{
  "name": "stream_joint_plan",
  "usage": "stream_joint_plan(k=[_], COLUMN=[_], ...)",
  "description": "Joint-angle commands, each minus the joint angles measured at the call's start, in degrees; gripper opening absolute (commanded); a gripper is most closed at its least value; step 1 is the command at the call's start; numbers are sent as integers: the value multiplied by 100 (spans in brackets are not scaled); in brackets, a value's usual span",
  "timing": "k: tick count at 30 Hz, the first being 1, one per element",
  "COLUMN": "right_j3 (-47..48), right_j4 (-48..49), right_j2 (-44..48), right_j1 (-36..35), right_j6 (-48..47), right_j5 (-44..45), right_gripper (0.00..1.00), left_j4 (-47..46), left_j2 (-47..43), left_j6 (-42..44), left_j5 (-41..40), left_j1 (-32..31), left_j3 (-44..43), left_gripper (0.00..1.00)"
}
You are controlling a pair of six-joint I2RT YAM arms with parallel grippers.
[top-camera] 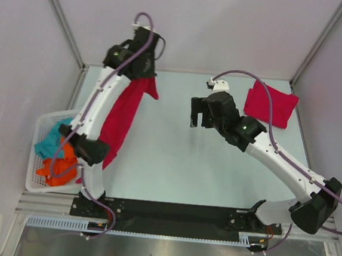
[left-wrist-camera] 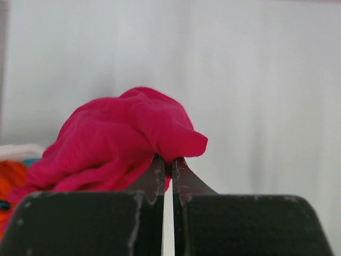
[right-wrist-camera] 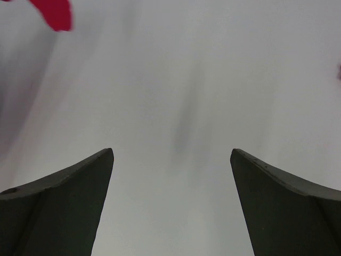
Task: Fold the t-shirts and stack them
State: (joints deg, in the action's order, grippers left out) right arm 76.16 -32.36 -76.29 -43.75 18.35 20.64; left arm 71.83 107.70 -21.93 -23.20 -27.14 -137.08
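The left gripper [left-wrist-camera: 168, 164] is pinched together on a fold of a red t-shirt [left-wrist-camera: 120, 141]. In the left wrist view the cloth bunches up just above and to the left of the closed fingertips. That view shows the grip itself. The top view shows the rest of the same shirt, hanging from the gripper in a long narrow drape alongside the left arm [top-camera: 104, 107], above the left part of the counter [top-camera: 174, 164]. Whether its lower end touches the counter cannot be told.

The top view shows a white basket [top-camera: 39, 125] just left of the left arm, below the gripper in that picture. It holds orange cloth [top-camera: 60, 166] and teal cloth [top-camera: 53, 141]. The left wrist view catches no more than a corner of the orange, a bit of the teal and the basket's white rim, low and to the left of the gripper.

The right gripper [right-wrist-camera: 171, 154] stands wide apart with nothing between its fingers, over the middle of the counter. Its own camera is blurred and gives little beyond a pale surface and a scrap of red at the upper left corner.

Only the top view shows a second red t-shirt [top-camera: 271, 104]. It lies folded flat on the counter, to the right of the right gripper and a little farther from the arm bases. It is near the far right corner and apart from the fingers.
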Motion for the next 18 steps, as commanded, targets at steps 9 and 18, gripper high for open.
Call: stream_joint_plan(k=[9, 18], right_j3=[-22, -22], right_j4=[37, 19], right_j2=[-474, -492], right_j1=[24, 33], right_j6=[28, 116], right_j5=[247, 230], right_gripper=[99, 99], left_j4=[-381, -416], left_j2=[998, 401], left_j6=[207, 84], left_j5=[747, 598], left_j1=[-1917, -1945], left_j3=[-820, -338], left_gripper=[0, 0])
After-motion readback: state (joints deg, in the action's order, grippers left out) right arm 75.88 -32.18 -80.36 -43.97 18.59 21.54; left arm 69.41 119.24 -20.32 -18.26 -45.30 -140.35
